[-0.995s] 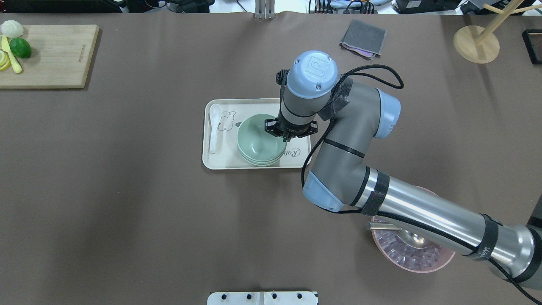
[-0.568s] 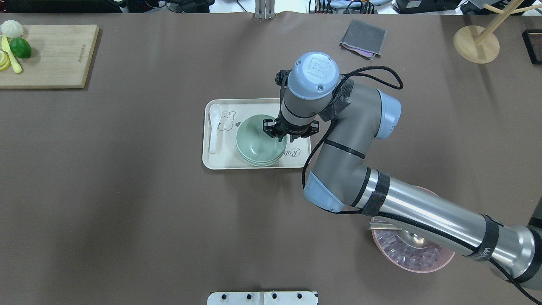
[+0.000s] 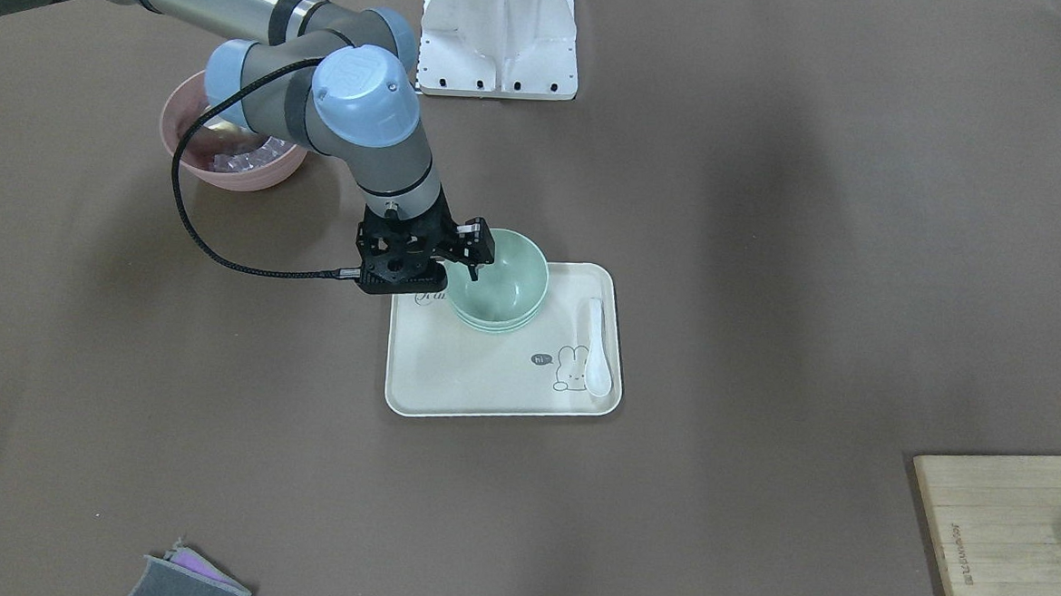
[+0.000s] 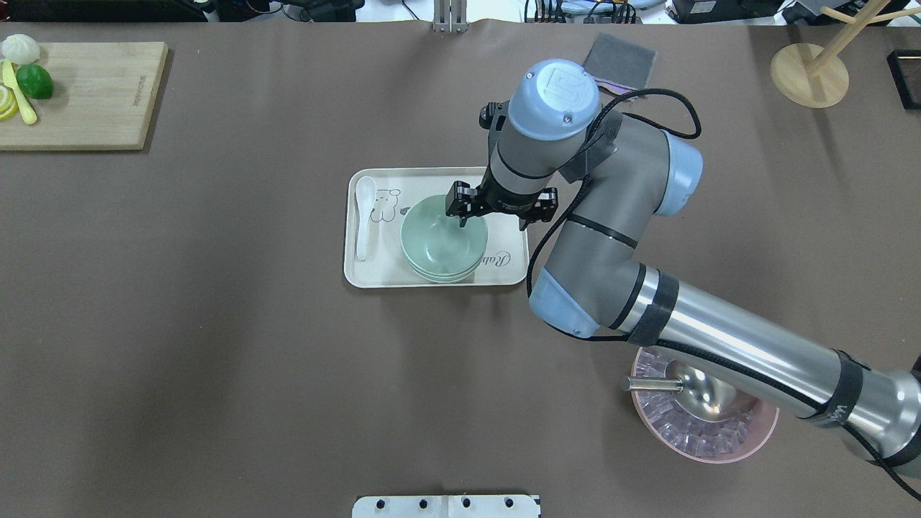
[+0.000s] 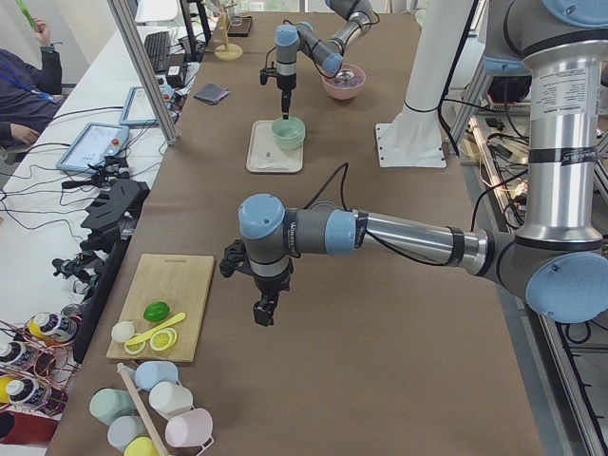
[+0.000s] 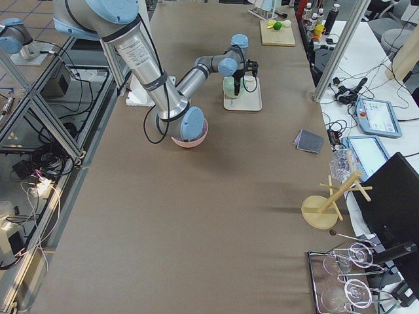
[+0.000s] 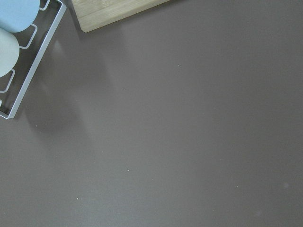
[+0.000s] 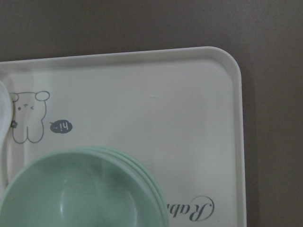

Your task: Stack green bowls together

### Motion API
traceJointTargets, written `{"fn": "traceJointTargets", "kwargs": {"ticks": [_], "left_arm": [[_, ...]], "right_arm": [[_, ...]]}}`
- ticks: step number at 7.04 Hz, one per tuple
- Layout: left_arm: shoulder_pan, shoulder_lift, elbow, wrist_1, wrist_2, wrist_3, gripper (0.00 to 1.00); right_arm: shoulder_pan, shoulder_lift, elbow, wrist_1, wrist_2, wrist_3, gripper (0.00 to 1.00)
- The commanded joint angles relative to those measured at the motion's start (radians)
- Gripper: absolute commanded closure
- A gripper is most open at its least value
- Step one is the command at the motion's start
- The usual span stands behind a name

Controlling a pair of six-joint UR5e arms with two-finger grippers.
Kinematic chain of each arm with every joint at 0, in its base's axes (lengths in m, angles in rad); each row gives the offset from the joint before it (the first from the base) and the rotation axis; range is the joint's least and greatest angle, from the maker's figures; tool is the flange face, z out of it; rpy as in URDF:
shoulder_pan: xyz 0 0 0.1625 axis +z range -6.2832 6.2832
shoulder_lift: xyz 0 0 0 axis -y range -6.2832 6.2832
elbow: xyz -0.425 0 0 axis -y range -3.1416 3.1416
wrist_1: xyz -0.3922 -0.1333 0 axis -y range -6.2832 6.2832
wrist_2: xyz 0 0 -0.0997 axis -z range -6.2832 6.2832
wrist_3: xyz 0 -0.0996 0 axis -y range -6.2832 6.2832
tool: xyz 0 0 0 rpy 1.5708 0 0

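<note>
Right gripper (image 4: pixel 495 214) had lifted clear of the rim it sat on a second before, jaws apart, holding nothing. The green bowls (image 4: pixel 440 241) sat nested on the tray (image 4: pixel 424 178), mid-frame overhead, so I judged the stacking done. Left gripper (image 5: pixel 263 312): couldn't tell whether open.

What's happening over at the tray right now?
The right gripper hovers over one edge of the three pale mint-green round bowls, which sit nested in one stack on the cream rectangular tray beside a white spoon. Its jaws look open and hold nothing, so the stacking appears done. The left gripper hangs over the brown table near the wooden cutting board, far from the tray; whether it is open cannot be told.
</note>
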Motion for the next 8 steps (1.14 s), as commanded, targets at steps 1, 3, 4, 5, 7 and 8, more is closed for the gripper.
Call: {"fn": "traceJointTargets", "kwargs": {"ticks": [1, 3, 4, 5, 7, 8], "left_arm": [[0.0, 0.016, -0.001, -0.002, -0.004, 0.002, 0.02], [0.0, 0.03, -0.001, -0.003, -0.004, 0.003, 0.02], [0.0, 0.03, -0.001, -0.002, -0.004, 0.003, 0.02], [0.0, 0.032, -0.002, -0.002, -0.005, 0.005, 0.02], [0.0, 0.032, 0.002, -0.002, -0.004, 0.005, 0.02], [0.0, 0.039, -0.001, -0.002, -0.005, 0.006, 0.02]], "right_arm": [[0.11, -0.086, 0.017, 0.001, 0.166, -0.029, 0.0], [0.222, -0.155, 0.029, -0.002, 0.155, -0.16, 0.0], [0.236, -0.241, 0.067, 0.0, 0.071, -0.216, 0.0], [0.235, -0.36, 0.153, 0.003, -0.073, -0.324, 0.0], [0.236, -0.534, 0.255, 0.003, -0.203, -0.376, 0.0], [0.32, -0.6, 0.252, 0.001, -0.189, -0.385, 0.0]]}}
